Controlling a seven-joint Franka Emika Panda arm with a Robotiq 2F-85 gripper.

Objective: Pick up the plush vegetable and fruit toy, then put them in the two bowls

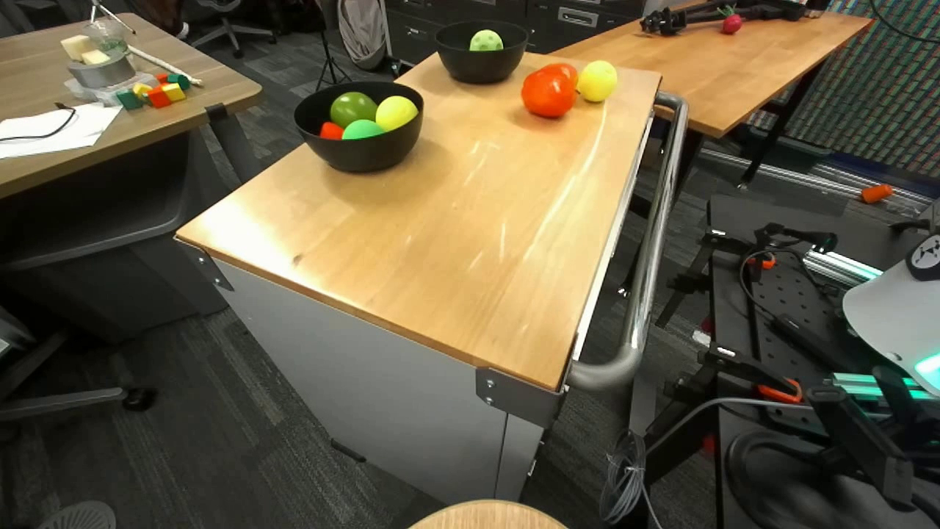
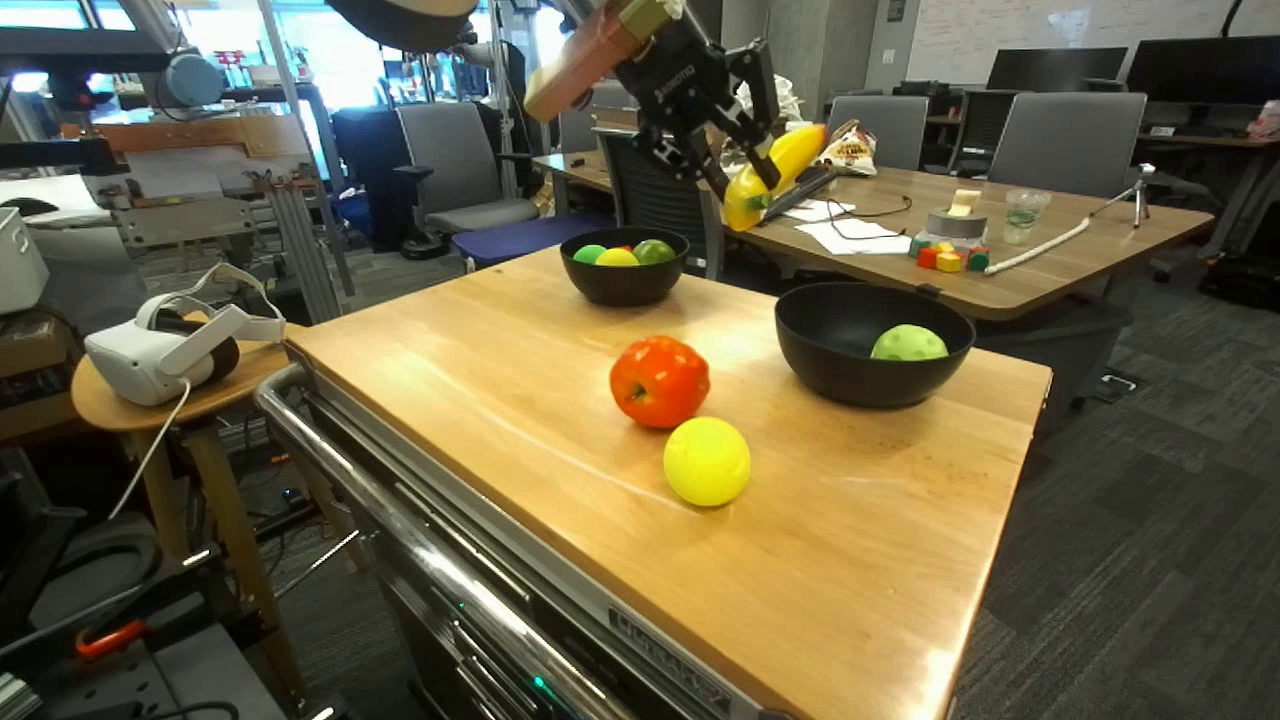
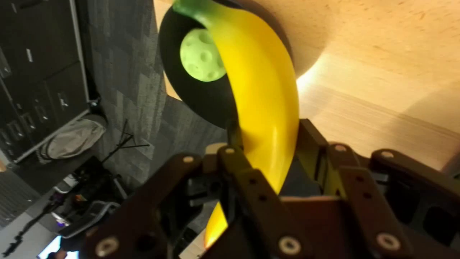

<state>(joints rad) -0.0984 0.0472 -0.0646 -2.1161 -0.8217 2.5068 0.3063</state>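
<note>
Banana toy (image 2: 797, 155), raised above the tabletop (image 2: 850, 560) and gripped by your tool (image 3: 267, 140), whose jaws press on it from both sides. In an exterior view you see it tilted, its upper end aimed toward two o'clock. In the wrist view its green end points from your tool toward eleven o'clock, crossing in front of the black bowl of one ball (image 2: 845, 372); the pale green ball (image 3: 201, 57) inside shows at the yellow edge — whether the banana toy hangs directly over that bowl, you cannot tell.

In an exterior view, take the red round toy (image 2: 660, 385) as your clock's centre, twelve at the top. The banana toy is at one o'clock, in the air. The bowl of one ball stands upright at three; the black bowl of several toys (image 2: 620, 290), also upright, stands between eleven and twelve. A yellow ball (image 2: 707, 462) sits at five, just beside the red round toy, both on the tabletop. In an exterior view you look down into the bowl of several toys — a dark green round (image 1: 352, 109), a yellow round (image 1: 397, 112), a bright green round (image 1: 363, 130) and a red piece (image 1: 331, 131), close together.
</note>
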